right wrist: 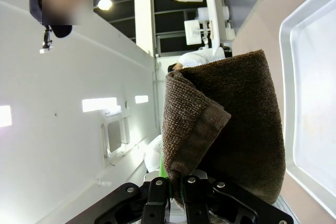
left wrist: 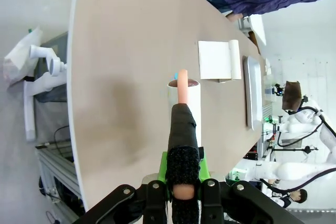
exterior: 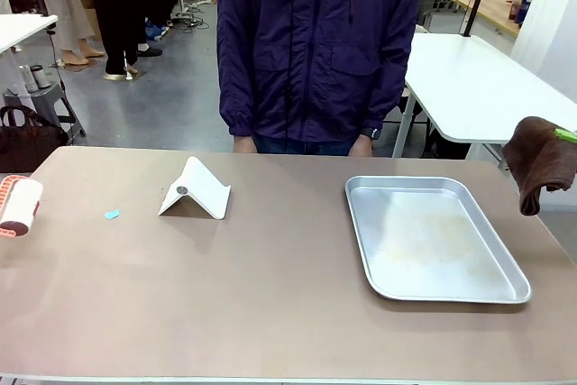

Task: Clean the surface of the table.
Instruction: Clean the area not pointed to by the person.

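Observation:
The beige-brown table (exterior: 270,304) stretches across the front view. At its left edge a lint roller (exterior: 20,205) with a white roll and an orange handle hovers just over the top. In the left wrist view my left gripper (left wrist: 184,184) is shut on the roller's black-sleeved handle (left wrist: 182,129), the roll (left wrist: 191,100) pointing over the table (left wrist: 126,77). A brown cloth (exterior: 539,164) hangs in the air by the table's right end. My right gripper (right wrist: 176,184) is shut on this cloth (right wrist: 236,129), and a green pad (exterior: 566,134) shows above it.
A silver tray (exterior: 357,227) lies on the right half of the table. A white folded stand (exterior: 196,191) sits left of centre, with a small blue scrap (exterior: 112,215) further left. A person in a dark jacket (exterior: 315,42) stands at the far edge.

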Controlling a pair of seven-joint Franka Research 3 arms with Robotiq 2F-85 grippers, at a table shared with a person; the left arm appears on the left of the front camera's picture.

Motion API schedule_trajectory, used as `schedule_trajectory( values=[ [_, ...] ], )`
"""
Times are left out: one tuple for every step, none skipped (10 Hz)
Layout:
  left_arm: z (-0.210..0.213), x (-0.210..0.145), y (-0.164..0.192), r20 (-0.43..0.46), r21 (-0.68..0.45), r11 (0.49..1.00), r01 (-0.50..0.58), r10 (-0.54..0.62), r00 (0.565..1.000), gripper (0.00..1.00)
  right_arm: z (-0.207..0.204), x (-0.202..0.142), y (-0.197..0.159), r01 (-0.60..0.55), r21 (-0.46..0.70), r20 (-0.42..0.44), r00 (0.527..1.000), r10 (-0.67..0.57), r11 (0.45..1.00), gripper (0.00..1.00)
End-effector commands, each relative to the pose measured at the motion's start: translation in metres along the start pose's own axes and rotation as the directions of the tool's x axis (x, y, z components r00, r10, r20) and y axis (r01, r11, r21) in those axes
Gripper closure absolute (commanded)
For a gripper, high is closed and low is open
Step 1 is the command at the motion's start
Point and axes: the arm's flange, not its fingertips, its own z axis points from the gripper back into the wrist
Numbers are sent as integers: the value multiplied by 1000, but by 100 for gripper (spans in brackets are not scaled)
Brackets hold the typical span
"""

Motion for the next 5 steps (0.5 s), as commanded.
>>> schedule_trajectory(
  values=[
    [-3, 4, -9, -5, 0, 1000, -2, 2, 1000, 78, 0, 0, 7, 9, 1, -15, 1000, -9, 1000, 100],
    [-3, 4, -9, -5, 0, 1000, -2, 2, 1000, 78, 0, 0, 7, 9, 1, -15, 1000, -9, 1000, 100],
    [-3, 4, -9, -5, 0, 1000, -2, 2, 1000, 78, 0, 0, 7, 9, 1, -15, 1000, -9, 1000, 100],
    [-3, 4, -9, -5, 0, 1000, -2, 2, 1000, 78, 0, 0, 7, 9, 1, -15, 1000, -9, 1000, 100],
    [-3, 4, -9, -5, 0, 1000, -2, 2, 1000, 78, 0, 0, 7, 9, 1, -15, 1000, -9, 1000, 100]
  ],
)
